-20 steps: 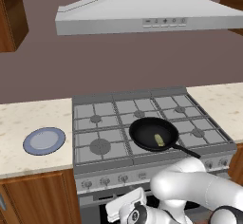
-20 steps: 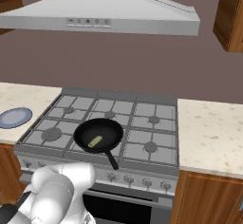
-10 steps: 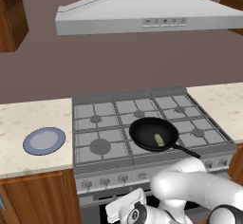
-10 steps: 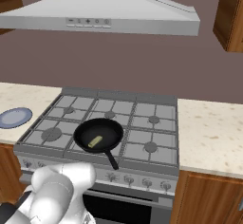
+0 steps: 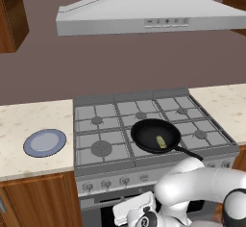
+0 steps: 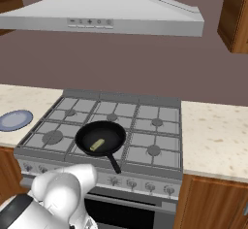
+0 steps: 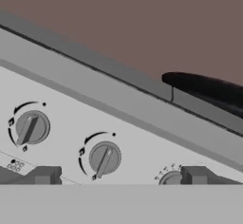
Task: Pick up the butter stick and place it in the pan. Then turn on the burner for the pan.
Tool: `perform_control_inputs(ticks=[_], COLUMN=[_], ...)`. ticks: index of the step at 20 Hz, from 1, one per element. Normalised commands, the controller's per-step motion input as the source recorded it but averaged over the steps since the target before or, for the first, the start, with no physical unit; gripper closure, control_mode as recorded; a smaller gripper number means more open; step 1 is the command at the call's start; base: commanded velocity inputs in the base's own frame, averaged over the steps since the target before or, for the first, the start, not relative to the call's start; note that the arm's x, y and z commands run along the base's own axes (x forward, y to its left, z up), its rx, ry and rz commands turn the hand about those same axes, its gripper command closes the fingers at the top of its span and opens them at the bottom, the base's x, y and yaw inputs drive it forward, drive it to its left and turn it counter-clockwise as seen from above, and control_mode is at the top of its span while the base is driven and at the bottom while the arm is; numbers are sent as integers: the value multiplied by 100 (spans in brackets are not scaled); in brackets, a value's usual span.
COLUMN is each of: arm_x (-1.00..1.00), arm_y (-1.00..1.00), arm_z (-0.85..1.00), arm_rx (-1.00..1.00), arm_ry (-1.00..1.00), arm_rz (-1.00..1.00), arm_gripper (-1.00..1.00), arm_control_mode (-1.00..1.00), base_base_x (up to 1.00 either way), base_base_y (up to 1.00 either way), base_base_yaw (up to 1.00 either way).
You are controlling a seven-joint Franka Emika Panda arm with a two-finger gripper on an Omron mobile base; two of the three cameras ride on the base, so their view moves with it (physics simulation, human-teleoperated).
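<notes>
- On the counter at far left: a flat round blue-grey plate (image 5: 44, 142), close beside the stove.
- Stove (image 5: 96, 125): grey gas range with several burner grates, set between two pale counter runs (image 6: 218, 140); a row of knobs along its front panel.
- Pan (image 5: 156, 136): round, black, shallow-sided, sitting on the stove's front middle burner in the left base view; its long straight handle (image 6: 114, 164) points toward the stove's front edge.
- Butter stick (image 5: 161, 142): small pale-yellow block lying flat inside the pan, on its floor, slightly off centre toward the handle side.
- Range hood (image 6: 101, 14): grey, hanging above the stove.
- Claw (image 7: 118, 182): seen from the hand camera, its two dark fingertips (image 7: 45, 174) stand wide apart with nothing between them; they face the stove's front panel, down below the cooktop edge.
- Knobs before the claw: left knob (image 7: 31, 127) sits above the left tip, middle knob (image 7: 104, 158) between the spread tips; a third is half hidden low down.
- Butter relative to claw: up on the cooktop in the pan, above the claw, not touched by it.
</notes>
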Motion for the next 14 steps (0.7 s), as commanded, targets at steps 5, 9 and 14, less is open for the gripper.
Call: perform_control_inputs(ticks=[5,9,14], arm_x=[37,39,52], arm_y=[-43,-38,-43], arm_z=[48,50,17], arm_rx=[28,27,23], arm_ry=[0,0,0], arm_rz=[2,3,6], arm_gripper=[-100,-100,-100], arm_control_mode=[-100,-100,-100], base_base_x=[0,0,0], base_base_y=[0,0,0], base_base_yaw=[0,0,0])
